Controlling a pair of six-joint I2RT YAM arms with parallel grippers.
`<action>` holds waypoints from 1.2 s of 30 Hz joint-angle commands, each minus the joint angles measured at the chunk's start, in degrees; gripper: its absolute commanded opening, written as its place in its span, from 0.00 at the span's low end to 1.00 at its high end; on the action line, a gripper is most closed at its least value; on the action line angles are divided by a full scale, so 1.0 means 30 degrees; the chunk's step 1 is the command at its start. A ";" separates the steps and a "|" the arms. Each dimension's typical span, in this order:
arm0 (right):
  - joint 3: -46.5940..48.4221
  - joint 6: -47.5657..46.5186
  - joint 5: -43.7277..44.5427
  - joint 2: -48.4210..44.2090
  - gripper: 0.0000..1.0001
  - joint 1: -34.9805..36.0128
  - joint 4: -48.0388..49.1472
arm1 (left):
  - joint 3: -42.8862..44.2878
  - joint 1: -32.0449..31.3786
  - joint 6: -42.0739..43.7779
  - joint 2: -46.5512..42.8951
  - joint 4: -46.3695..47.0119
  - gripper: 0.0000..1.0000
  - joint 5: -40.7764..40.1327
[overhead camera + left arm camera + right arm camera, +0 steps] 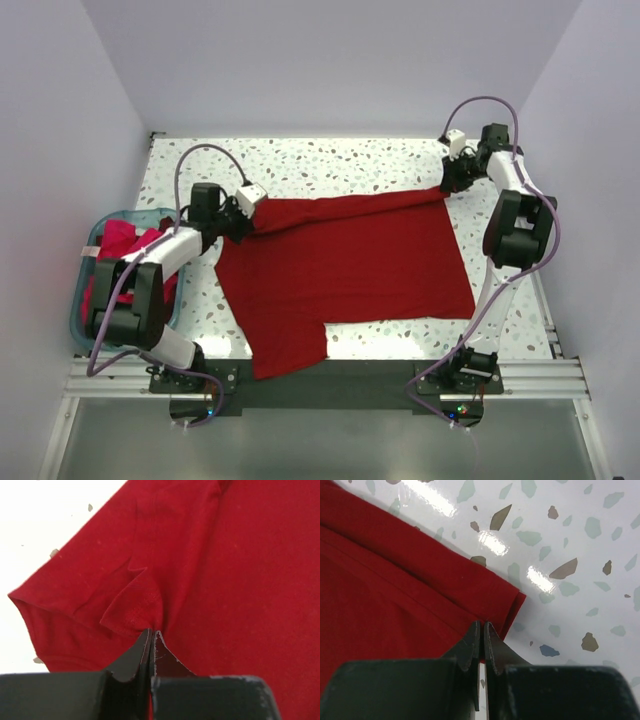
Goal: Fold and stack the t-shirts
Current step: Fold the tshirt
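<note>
Left fingers (136,655) pinch shut on the crimson t-shirt (350,260) by its sleeve at 9 o'clock; right fingers (468,647) are shut on its corner at 2 o'clock. Shirt lies spread mid-surface (300,160), that edge probably held taut for a fold. Brighter t-shirts (120,240) sit in the basket (76,318) at 9 o'clock.

arms (507,178): white links, black joints | cables (181,178): purple | fingers (134,656): dark, tapered

From my station the crimson t-shirt (350,260) reads as soft, matt knit cloth, finely textured, with stitched hems. The desk (330,165) is smooth and glossy, speckled, and throws back the lights. The left tool (151,632) and right tool (482,626) look like matt black hard plastic, scuffed pale at the edges. The basket (78,300) is smooth teal plastic, and the pinkish-red t-shirts (120,240) in it are soft cloth too.
</note>
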 commanded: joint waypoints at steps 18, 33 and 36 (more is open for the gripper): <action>0.0145 -0.2178 -0.0250 -0.1922 0.00 -0.0075 -0.2436 | 0.3039 0.0196 0.0918 -0.0676 -0.1858 0.00 -0.1027; -0.2583 -0.3116 0.1184 -0.1807 0.00 -0.0017 -0.1849 | 0.0900 0.0138 0.2882 0.0581 -0.2447 0.00 -0.1027; -0.2437 -0.3204 0.1654 -0.1543 0.00 0.0013 -0.1995 | 0.1222 0.0138 0.3378 0.1022 -0.3117 0.13 -0.0356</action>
